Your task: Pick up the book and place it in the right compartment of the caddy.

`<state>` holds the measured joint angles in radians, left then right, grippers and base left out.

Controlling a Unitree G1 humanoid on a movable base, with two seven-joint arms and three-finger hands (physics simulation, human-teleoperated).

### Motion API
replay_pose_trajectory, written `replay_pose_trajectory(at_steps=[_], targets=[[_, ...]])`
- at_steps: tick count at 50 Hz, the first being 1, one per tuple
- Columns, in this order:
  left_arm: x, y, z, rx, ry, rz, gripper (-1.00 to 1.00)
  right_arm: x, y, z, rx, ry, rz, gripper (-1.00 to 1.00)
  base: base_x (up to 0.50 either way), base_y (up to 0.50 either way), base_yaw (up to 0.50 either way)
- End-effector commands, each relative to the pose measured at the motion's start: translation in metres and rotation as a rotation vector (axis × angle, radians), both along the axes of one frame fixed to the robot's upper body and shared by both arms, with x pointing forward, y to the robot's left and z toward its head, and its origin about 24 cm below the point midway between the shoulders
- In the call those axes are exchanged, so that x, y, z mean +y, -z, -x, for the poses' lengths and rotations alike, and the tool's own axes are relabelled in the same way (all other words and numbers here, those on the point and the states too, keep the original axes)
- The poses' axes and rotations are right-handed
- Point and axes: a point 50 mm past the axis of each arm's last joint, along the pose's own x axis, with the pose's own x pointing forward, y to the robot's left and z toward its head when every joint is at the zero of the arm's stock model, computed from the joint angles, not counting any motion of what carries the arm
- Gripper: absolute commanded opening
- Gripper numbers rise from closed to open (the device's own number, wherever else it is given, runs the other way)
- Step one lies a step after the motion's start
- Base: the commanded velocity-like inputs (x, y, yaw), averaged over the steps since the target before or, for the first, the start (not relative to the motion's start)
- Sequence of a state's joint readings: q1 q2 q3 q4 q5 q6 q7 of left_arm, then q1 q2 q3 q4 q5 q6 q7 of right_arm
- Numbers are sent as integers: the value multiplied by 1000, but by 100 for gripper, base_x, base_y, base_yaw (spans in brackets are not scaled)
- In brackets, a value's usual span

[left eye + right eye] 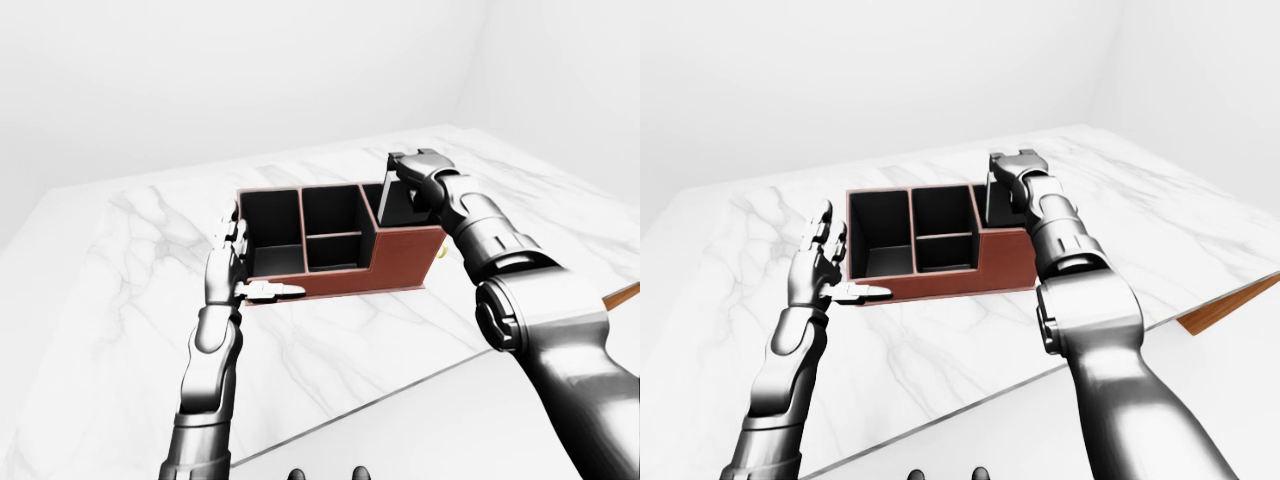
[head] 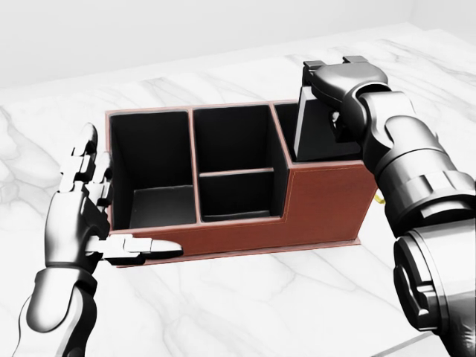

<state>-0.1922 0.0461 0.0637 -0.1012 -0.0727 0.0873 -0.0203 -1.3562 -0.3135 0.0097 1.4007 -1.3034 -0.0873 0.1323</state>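
A brown caddy (image 2: 327,201) with black compartments stands on the white marble table (image 2: 245,297). In the head view a dark book (image 2: 316,134) with a white page edge stands almost upright, its lower part inside the caddy's right compartment. My right hand (image 2: 331,78) is shut on the book's top end, above that compartment. My left hand (image 2: 104,208) is open at the caddy's left end, palm toward the wall, with its thumb (image 2: 145,248) lying along the lower outer wall. The bottom of the book is hidden by the caddy.
A small yellow object (image 2: 381,198) shows just past the caddy's right end, mostly hidden by my right forearm. The table's near edge (image 1: 400,385) runs diagonally below the caddy. A brown wooden corner (image 1: 622,296) shows at the far right.
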Motion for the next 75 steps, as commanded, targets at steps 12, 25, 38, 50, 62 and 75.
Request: replay_pose_trajectory(at_steps=[12,25,38,50,62,75], targets=[[3,7,-4,35,-1,0,100,0,-2,0,-35,-1,25,-100,0,0,0],[4,8,-4,40,-2,-1,100,-1,0,0,-29,13,26,-100,0,0,0],[4,10,-3,43,-2,-1,100,-2,3,0,-23,16,38,-100,0,0,0],[4,10,-4,46,-2,-1,100,0,5,0,-12,13,36,-98,0,0,0],[4,10,-5,49,-1,-2,100,1,8,1,6,15,36,-98,0,0,0],[3,15,-3,67,-2,1,100,2,11,1,18,16,45,-78,0,0,0]])
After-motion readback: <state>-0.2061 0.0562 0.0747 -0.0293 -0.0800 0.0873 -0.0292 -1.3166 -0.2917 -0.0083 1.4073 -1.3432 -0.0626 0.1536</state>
